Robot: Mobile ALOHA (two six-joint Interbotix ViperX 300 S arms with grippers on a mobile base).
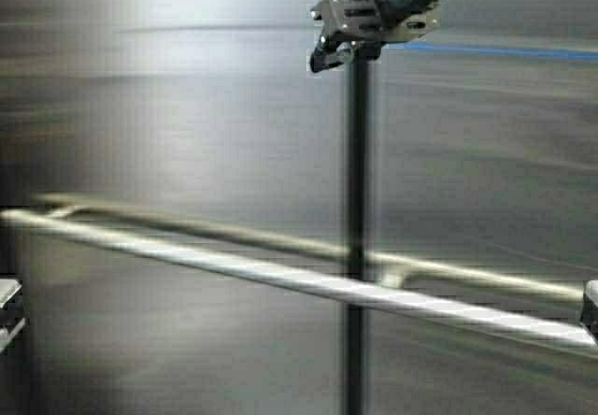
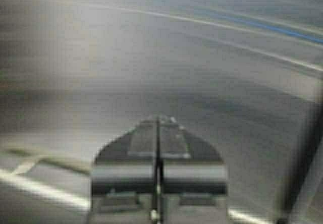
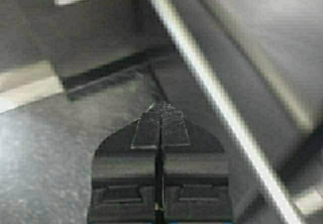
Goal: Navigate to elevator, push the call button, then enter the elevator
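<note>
I am facing a brushed steel wall (image 1: 187, 135) of the elevator cabin, with a horizontal handrail (image 1: 280, 279) across it and a dark vertical seam (image 1: 356, 200). The sliding doors and the call button are out of view. My right gripper (image 1: 322, 60) hangs shut and empty high up in front of the seam. In the right wrist view it (image 3: 160, 105) points down at the cabin floor (image 3: 45, 158) beside the handrail (image 3: 212, 88). My left gripper (image 2: 159, 119) is shut and empty, facing the steel wall above the handrail (image 2: 45, 188).
The wall and handrail stand close ahead. A thin blue line (image 1: 495, 51) runs across the wall at the upper right. Bits of grey hardware show at the left edge (image 1: 7, 312) and right edge (image 1: 590, 307). A dark strip (image 3: 111, 67) lines the foot of the wall.
</note>
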